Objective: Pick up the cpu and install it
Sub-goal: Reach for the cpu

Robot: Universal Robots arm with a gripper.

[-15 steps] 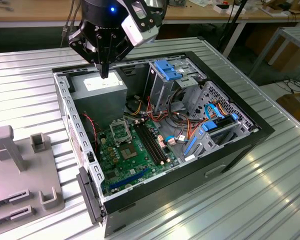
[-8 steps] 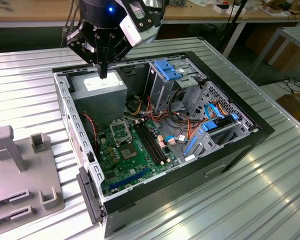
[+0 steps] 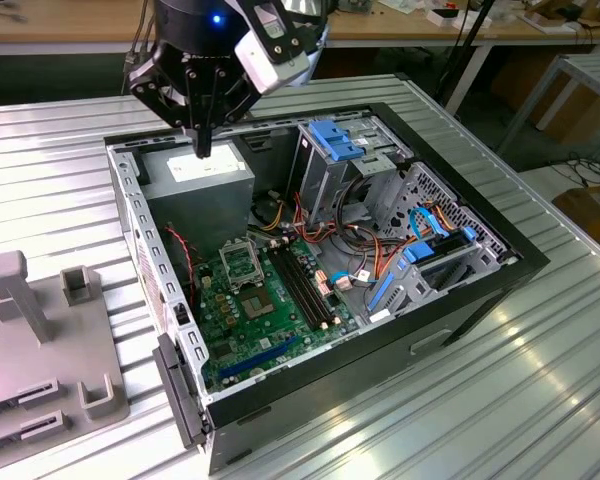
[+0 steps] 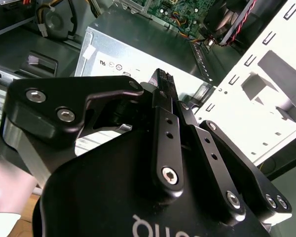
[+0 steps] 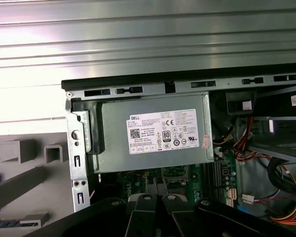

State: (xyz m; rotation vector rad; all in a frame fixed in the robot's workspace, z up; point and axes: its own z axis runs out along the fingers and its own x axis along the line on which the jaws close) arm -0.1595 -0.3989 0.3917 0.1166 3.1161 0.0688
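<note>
Exterior view, fingertips first: open or shut?

Shut, by the look of the black gripper [image 3: 202,148]. Pressed tip to tip, pointing straight down, no gap to be seen. Same in the second wrist view: slim black fingertips [image 4: 162,83] laid flat against each other, nothing visibly pinched between.

So holding the cpu or not?

Cannot tell for certain; no silver edge sticking out, so likely carrying nothing. Cannot tell where the cpu lies either.

And hanging over what?

Over the grey metal power supply box with the white label [image 3: 205,178], apart from it, not touching. Confirmed in the first wrist view, looking down on that box [image 5: 113,153]. Probably held high there to stay clear of the case walls and the cable bundles.

Further out?

Just beyond the box, deeper in the open black computer case [image 3: 330,398]: the square metal socket frame [image 3: 242,262] on the green motherboard [image 3: 242,335]. Cannot make out whether filled or bare. Presumably laid on its side, lid off, to give a straight reach down to the board.

Outside the case?

Resting on the ribbed silver metal table [image 3: 60,150]. On the exterior view's left, a grey plastic fixture plate with upright blocks [image 3: 80,345], well apart from the gripper.
</note>
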